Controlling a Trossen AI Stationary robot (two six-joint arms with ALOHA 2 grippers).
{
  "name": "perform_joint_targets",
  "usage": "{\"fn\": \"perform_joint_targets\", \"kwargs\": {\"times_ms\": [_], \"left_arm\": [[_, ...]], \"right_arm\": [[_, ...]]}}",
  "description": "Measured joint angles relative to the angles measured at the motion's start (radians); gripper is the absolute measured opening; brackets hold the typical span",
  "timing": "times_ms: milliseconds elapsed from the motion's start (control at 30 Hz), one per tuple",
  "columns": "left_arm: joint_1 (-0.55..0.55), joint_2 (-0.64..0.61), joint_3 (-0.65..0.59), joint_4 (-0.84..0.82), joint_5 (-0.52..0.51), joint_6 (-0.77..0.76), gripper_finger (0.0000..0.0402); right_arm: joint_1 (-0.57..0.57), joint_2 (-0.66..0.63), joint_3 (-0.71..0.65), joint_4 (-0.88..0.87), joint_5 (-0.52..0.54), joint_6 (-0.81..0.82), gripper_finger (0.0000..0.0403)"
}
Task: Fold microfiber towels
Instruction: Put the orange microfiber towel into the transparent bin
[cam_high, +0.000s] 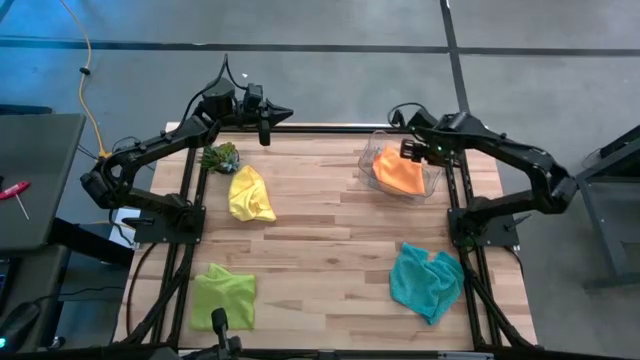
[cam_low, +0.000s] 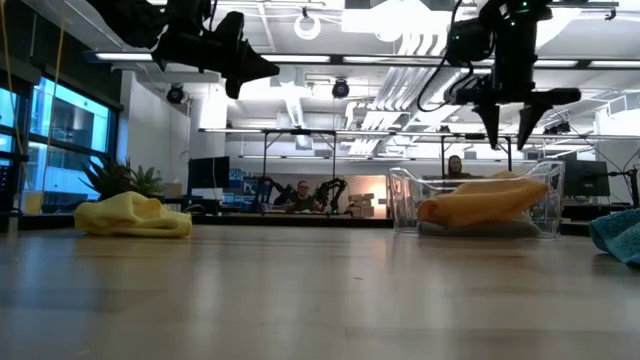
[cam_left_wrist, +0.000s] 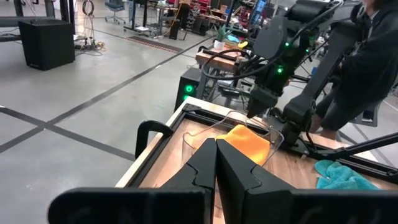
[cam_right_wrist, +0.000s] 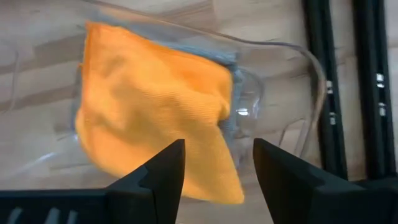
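An orange towel (cam_high: 402, 172) lies crumpled in the clear bin (cam_high: 372, 160) at the table's far right, on top of a grey towel (cam_right_wrist: 232, 62) whose edge peeks out. My right gripper (cam_low: 508, 140) hangs open above the bin, pointing down, clear of the orange towel (cam_right_wrist: 149, 106). My left gripper (cam_high: 265, 135) waits shut, high over the far edge. A yellow towel (cam_high: 250, 193) lies crumpled at the far left. At the near left is a lime green towel (cam_high: 223, 296), and at the near right a teal one (cam_high: 427, 280).
A small green spiky plant (cam_high: 220, 156) stands at the far left, beside the yellow towel. Dark frame rails (cam_high: 458, 200) run along the table's left and right sides. A person (cam_left_wrist: 367, 62) stands beyond the table's right edge. Bare wood lies in the table's middle.
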Motion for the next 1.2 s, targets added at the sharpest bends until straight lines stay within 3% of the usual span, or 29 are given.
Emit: {"fn": "perform_joint_targets", "kwargs": {"times_ms": [500,667,833,1200], "left_arm": [[0.000,0.000,0.000,0.000,0.000,-0.062,0.0000],[0.000,0.000,0.000,0.000,-0.009,-0.072,0.0000],[0.000,0.000,0.000,0.000,-0.011,-0.115,0.0000],[0.000,0.000,0.000,0.000,-0.079,-0.132,0.0000]], "right_arm": [[-0.143,-0.061,-0.240,0.241,-0.131,-0.120,0.0179],[-0.169,-0.061,-0.310,0.426,-0.184,-0.122,0.0179],[-0.162,-0.061,-0.356,0.526,-0.267,-0.119,0.0179],[-0.046,-0.061,-0.357,0.663,-0.274,-0.095,0.0179]]}}
